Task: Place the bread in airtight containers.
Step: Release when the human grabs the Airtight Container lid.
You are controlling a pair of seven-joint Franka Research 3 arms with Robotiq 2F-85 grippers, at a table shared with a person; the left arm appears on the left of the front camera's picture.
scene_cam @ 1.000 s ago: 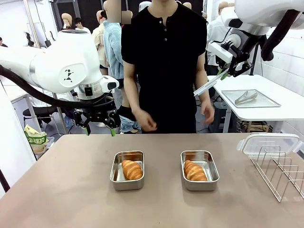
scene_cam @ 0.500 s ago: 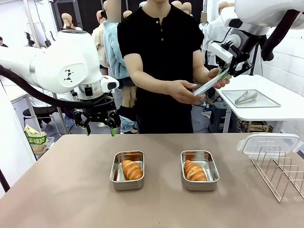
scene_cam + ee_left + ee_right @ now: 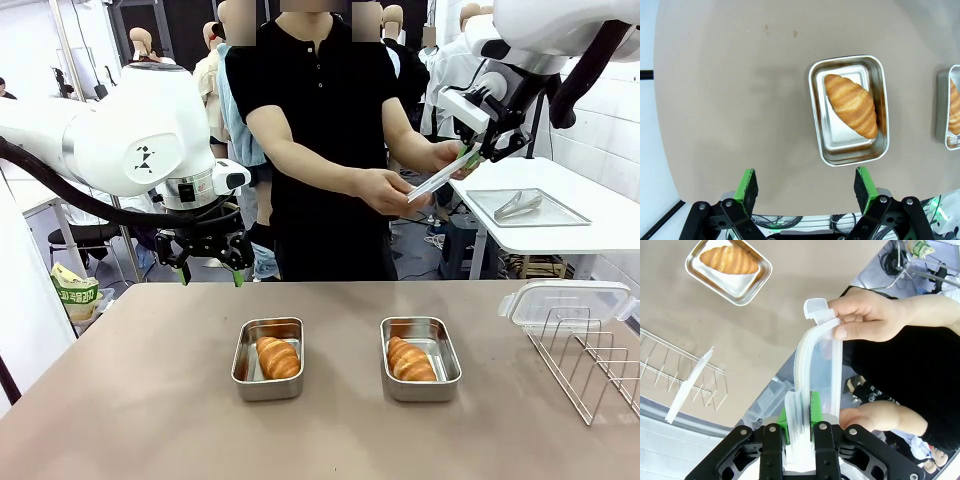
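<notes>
Front view: across the brown table (image 3: 150, 400), a person (image 3: 320, 150) in black holds one end of a clear lid (image 3: 435, 180) while the right gripper (image 3: 468, 155) clamps the other, high above the tabletop. The left gripper (image 3: 210, 272) hangs over the far edge, fingers spread, empty. Lidless, the left tin (image 3: 267, 390) holds the left croissant (image 3: 278, 357), the right tin (image 3: 422, 392) the right croissant (image 3: 410, 360). Left wrist view adds the left croissant's diagonal lie — right wrist view, the lid bowing from the green pads (image 3: 815, 407) to the person's hand (image 3: 865, 315).

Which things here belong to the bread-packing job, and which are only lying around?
Job: left croissant, right croissant, left tin, right tin, held lid, second lid.
Lying about: wire rack, metal tray, tongs.
</notes>
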